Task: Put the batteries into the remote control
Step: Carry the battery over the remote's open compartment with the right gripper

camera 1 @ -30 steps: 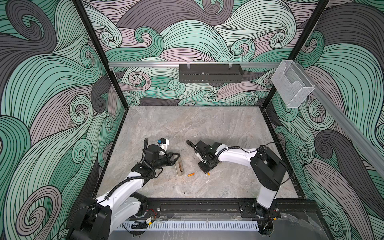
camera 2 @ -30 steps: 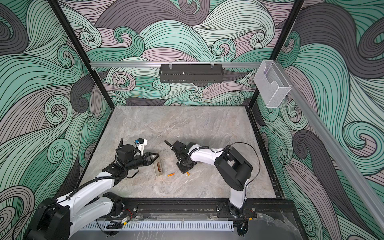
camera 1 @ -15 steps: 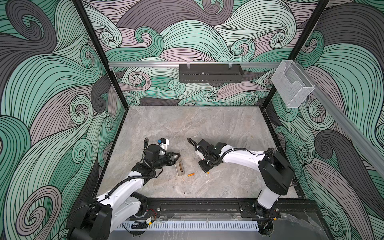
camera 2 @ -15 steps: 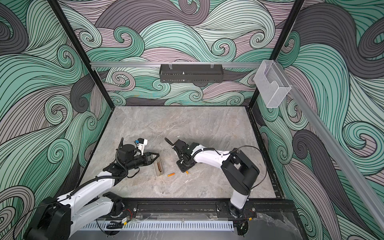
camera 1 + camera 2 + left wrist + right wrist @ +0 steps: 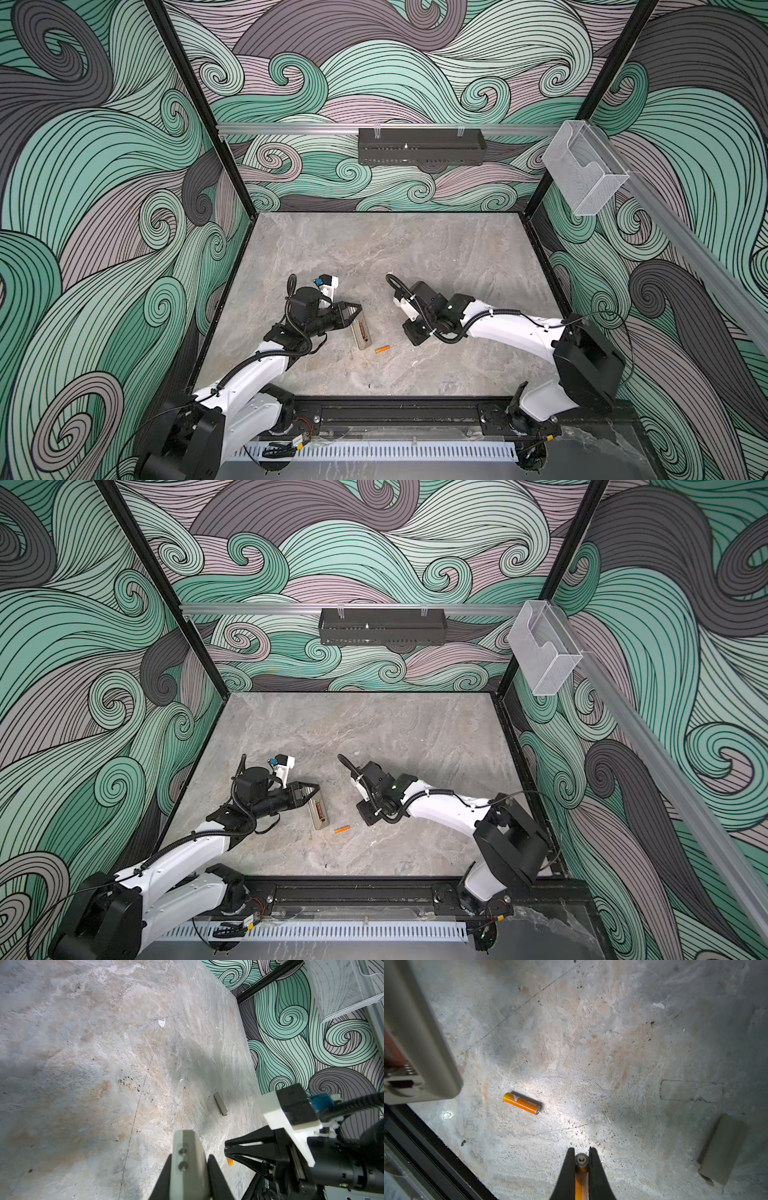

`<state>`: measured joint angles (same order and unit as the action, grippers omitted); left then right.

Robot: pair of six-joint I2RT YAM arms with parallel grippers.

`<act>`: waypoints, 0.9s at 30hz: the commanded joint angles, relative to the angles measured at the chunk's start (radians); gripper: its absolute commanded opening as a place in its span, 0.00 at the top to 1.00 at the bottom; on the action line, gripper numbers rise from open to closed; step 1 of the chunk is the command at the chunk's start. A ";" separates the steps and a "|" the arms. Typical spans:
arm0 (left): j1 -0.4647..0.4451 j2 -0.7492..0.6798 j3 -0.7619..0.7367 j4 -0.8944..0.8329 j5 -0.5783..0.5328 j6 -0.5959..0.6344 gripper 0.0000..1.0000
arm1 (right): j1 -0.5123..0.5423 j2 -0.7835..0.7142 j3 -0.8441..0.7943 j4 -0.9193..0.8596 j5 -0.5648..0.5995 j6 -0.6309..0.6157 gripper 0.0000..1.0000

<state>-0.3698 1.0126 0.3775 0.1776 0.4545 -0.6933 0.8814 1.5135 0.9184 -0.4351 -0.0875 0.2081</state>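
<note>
Battery [image 5: 581, 1180], slim, orange and cylindrical, sits clamped in my right gripper [image 5: 581, 1152]; its twin [image 5: 521, 1103] lies on the grey marbled desk [image 5: 612, 1043] near the pale rectangular remote control [image 5: 360, 332], clenched by my left gripper [image 5: 354, 311].

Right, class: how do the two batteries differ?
The loose battery lies flat on the table; the held battery is clamped in the right gripper. Seen from the right wrist, the loose battery shows its full orange side; the held battery mainly its silvery end. Both are slim orange cells.
</note>
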 commanded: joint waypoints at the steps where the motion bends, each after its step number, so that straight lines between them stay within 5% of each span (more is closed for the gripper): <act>1: 0.002 -0.006 0.048 0.042 0.017 -0.028 1.00 | -0.006 -0.069 -0.043 0.112 -0.016 -0.022 0.93; 27: -0.045 -0.002 0.075 0.097 0.046 -0.049 1.00 | -0.005 -0.310 -0.221 0.513 -0.176 -0.079 0.95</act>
<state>-0.4026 1.0119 0.4007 0.2390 0.4824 -0.7383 0.8810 1.2217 0.7074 0.0063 -0.2268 0.1520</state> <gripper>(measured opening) 0.216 0.104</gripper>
